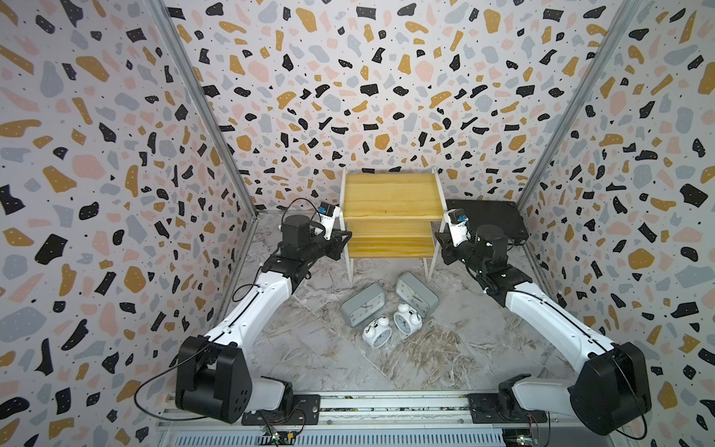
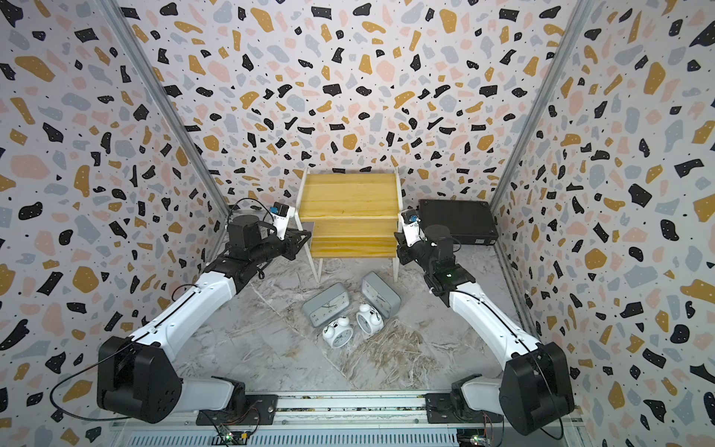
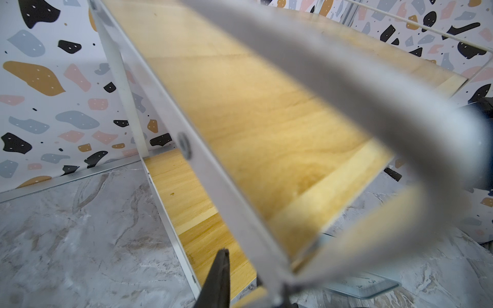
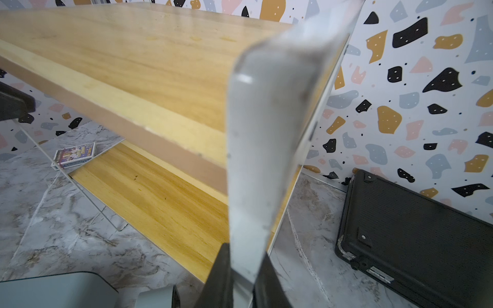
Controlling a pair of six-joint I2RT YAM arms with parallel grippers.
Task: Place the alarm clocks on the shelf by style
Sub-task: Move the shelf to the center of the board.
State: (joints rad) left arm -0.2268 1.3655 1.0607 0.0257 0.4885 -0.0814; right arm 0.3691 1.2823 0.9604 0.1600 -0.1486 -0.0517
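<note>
Your right gripper [image 4: 244,256] clamps the shelf [image 1: 390,193] frame; left gripper [image 1: 345,235] straddles it, grip unclear. Four alarm clocks [image 1: 363,309] lie on the floor [image 1: 309,348].

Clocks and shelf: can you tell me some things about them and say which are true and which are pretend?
1. The grey clocks and the round clocks are all on the floor, in front of the shelf. True.
2. One clock sits on the shelf's top board. False: both boards are bare.
3. The left gripper holds a round clock. False: it is shut on the shelf's white frame.
4. The right gripper grips the shelf's frame too. True.
5. A black case lies beside the shelf. True.
</note>
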